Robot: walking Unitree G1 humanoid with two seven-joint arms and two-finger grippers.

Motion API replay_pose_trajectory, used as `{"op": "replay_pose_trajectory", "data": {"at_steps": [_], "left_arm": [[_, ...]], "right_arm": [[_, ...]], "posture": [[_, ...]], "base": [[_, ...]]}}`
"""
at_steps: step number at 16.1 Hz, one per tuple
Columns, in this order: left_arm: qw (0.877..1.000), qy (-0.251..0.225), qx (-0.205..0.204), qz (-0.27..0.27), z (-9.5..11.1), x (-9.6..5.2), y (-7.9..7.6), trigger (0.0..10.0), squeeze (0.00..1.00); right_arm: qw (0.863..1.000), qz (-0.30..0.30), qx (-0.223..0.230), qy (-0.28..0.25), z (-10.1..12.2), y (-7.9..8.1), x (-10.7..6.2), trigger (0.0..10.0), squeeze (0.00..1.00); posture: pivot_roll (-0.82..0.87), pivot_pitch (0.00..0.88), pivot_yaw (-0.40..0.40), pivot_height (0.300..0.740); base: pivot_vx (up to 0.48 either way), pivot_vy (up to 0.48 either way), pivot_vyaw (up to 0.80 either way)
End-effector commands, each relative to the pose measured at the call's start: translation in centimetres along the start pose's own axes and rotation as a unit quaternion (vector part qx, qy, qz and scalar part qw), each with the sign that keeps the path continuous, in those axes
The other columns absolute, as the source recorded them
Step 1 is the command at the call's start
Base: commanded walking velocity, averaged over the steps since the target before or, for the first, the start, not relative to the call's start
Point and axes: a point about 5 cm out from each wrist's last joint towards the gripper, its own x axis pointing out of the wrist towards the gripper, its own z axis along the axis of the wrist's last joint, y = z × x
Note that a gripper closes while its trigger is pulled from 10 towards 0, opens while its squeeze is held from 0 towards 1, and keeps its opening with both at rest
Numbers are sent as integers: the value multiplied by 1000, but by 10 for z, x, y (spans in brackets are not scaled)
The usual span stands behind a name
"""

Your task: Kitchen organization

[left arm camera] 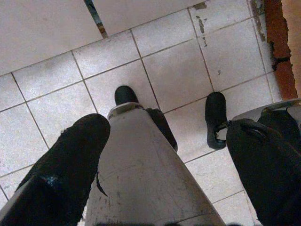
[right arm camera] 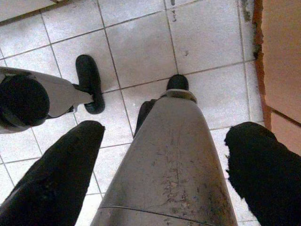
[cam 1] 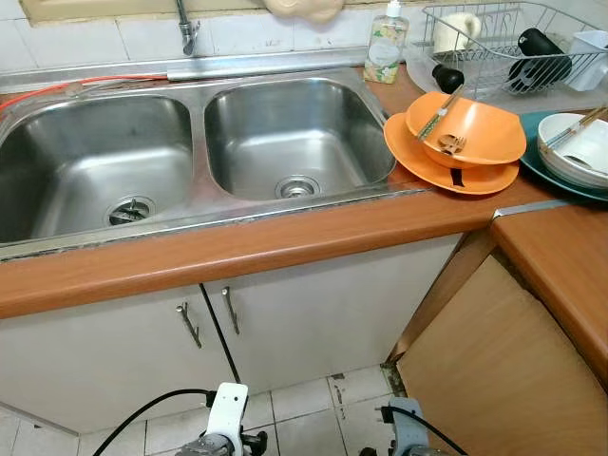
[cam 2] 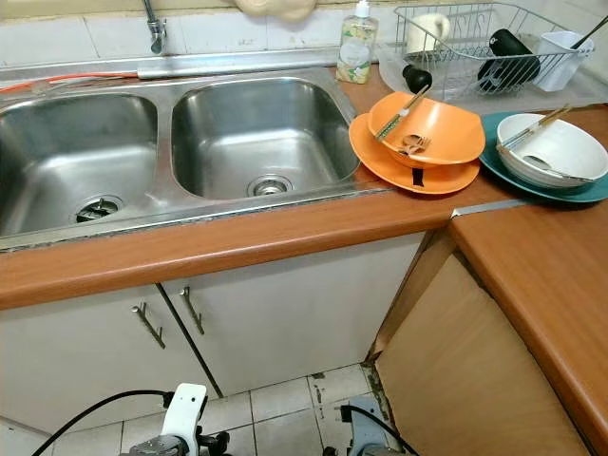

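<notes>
On the wooden countertop [cam 1: 285, 242], a double stainless sink [cam 1: 195, 157] occupies the left and centre, each basin with a drain; a tap [cam 1: 187, 28] stands against the tiled wall at the far edge. To the right of the sink, an orange bowl [cam 1: 470, 128] sits on an orange plate [cam 1: 446, 169]; a utensil [cam 1: 439, 114] leans in the bowl, its handle pointing toward the far side. Further right, a white bowl [cam 2: 556, 147] holding chopsticks [cam 2: 532, 126] rests on a teal plate [cam 2: 541, 180]. At the far right, a wire dish rack [cam 1: 503, 43] carries a black cup [cam 1: 540, 52] and a white container [cam 1: 591, 47]; a soap bottle [cam 1: 386, 46] stands just left of the rack. Below the counter, white cabinet doors [cam 1: 237, 332] with metal handles face a tiled floor [left arm camera: 155, 70]. Both arms hang low above the floor; the left gripper [left arm camera: 167, 160] has its two black fingers spread wide, holding nothing; the right gripper [right arm camera: 164, 174] likewise has its fingers set wide apart and empty; the robot's black feet [left arm camera: 215, 117] rest on the tiles beyond them.
</notes>
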Motion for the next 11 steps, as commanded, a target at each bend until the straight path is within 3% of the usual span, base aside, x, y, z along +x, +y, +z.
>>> {"op": "replay_pose_trajectory", "data": {"at_steps": [1,2,5,6,7,8,10,11], "left_arm": [[999,24,27,30,9,-1,13,10000,0],[998,29,49,36,10,-1,13,10000,0],[997,25,54,40,13,-1,14,10000,0],[998,18,53,40,16,-1,14,10000,0],[997,10,58,41,19,-2,14,10000,553],[996,-23,74,38,30,-2,14,10000,1000],[993,-60,100,18,46,-4,11,10000,1000],[986,-86,142,-7,56,-5,9,10000,1000]], "right_arm": [[996,-66,-10,-61,29,-15,-4,10000,0],[995,-59,-60,-62,25,8,-1,10000,0],[994,-49,-66,-69,23,26,0,10000,0],[994,-46,-70,-72,23,30,0,10000,588],[993,-46,-75,-78,24,33,-1,10000,1000],[992,-17,-82,-93,28,42,-1,10000,1000],[985,17,-118,-126,38,55,-3,10000,1000],[978,35,-131,-161,51,51,-6,10000,1000]], "posture": [[-86,35,12,740],[-85,32,12,740],[-83,16,12,740],[-83,12,12,740],[-81,8,9,740],[-81,2,7,740],[-83,0,1,740],[-87,0,0,740]], "base": [[0,0,0],[0,0,0],[0,0,0],[0,0,0],[0,0,0],[0,0,0],[0,0,0],[0,0,0]]}}
